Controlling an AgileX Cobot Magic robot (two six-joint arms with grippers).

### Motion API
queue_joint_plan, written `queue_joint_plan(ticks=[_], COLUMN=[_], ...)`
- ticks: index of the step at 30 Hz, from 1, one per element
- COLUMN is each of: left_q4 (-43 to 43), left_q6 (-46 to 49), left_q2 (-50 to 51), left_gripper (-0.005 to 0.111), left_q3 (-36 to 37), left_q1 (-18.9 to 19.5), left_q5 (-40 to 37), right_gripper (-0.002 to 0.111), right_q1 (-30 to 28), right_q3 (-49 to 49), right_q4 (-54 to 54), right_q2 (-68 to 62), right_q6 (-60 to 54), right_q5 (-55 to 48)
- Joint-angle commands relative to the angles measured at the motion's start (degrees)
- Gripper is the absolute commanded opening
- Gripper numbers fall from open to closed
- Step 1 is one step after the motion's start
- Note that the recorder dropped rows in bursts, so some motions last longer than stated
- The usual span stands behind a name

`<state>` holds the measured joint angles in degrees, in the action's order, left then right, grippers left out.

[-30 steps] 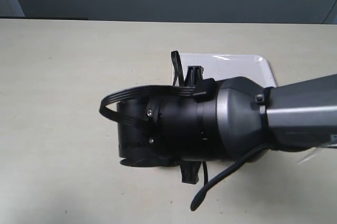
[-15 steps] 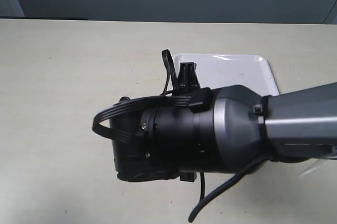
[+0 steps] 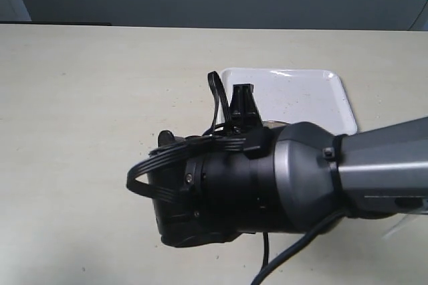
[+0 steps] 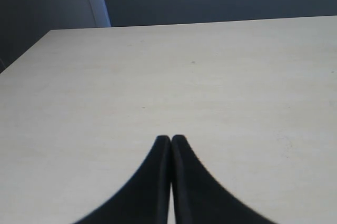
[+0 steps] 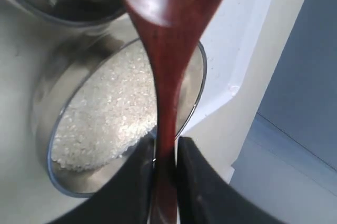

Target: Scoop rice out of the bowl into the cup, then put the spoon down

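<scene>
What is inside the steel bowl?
Off-white rice lies in the bowl. The spoon handle crosses above, hiding a strip; in the exterior view the right arm blocks the inside.

Desk (image 3: 80, 98): pale cream, matte and flat; in my exterior view it runs back to a dark blue-grey wall behind its far edge.
Desk surface: a few faint specks and scuffs, which also show from my left wrist.
Directly on the desk: one tray (image 3: 314, 94), lying flat.
Tray look: white, glossy, rectangular, with rounded corners and a low raised rim.
Tray place: right of the middle, toward the far side, apart from the far edge.
Tray near side: hidden in my exterior view; I cannot tell where it ends.
</scene>
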<state>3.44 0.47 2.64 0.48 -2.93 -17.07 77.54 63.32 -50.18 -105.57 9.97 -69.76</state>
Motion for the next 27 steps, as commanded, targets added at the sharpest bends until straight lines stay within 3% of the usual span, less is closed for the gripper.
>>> queue_joint_plan(ticks=[1,27], left_q4=[0.3,0.3], left_q6=[0.0,0.0], left_q2=[0.1,0.1], left_gripper=[0.001,0.001], left_q3=[-0.5,-0.5], left_q1=[-0.7,-0.7], left_q5=[0.6,0.6], right_gripper=[-0.001,-0.001], right_q1=[0.2,3.0], right_q3=[-0.3,-3.1], right_q4=[-1.3,-6.7], right_q2=[0.1,0.1], right_q6=[1.8,4.1], right_q5=[-0.2,1.7])
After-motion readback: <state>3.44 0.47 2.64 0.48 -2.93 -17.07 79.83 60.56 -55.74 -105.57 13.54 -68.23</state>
